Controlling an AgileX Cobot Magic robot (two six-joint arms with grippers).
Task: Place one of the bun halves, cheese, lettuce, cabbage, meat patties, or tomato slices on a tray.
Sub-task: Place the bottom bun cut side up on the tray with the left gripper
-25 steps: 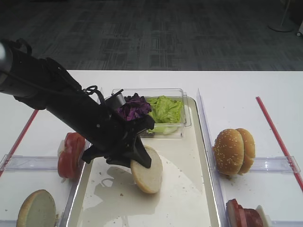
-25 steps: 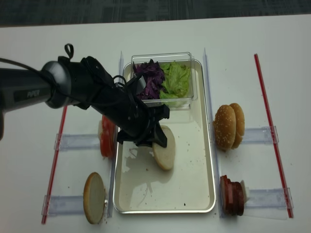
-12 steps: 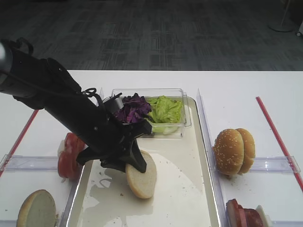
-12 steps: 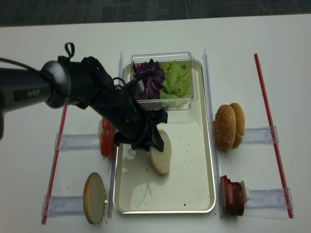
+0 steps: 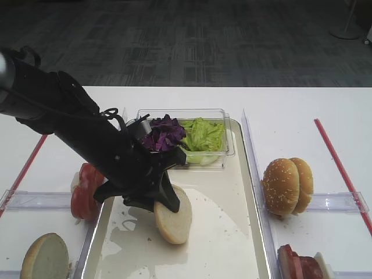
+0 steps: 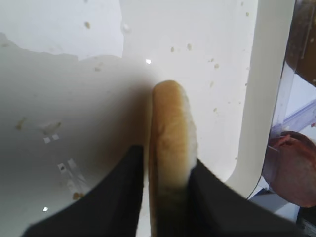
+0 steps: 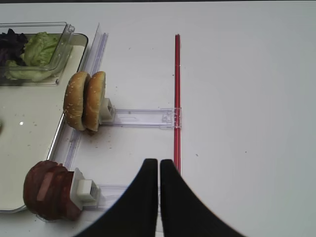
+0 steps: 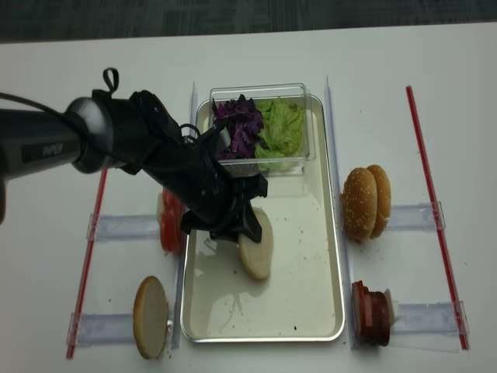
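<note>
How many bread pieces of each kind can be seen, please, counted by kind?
Plain bun halves: 2, one in the left gripper, one beside the tray
Sesame-seeded buns: 2
Total: 4

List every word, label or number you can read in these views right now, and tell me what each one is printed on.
"PIPER": white letters on the dark left arm, seen in the realsense overhead view; small and soft but legible.
Nothing else reads: the tray, the clear tub, the red strips and the holders show no print.
</note>
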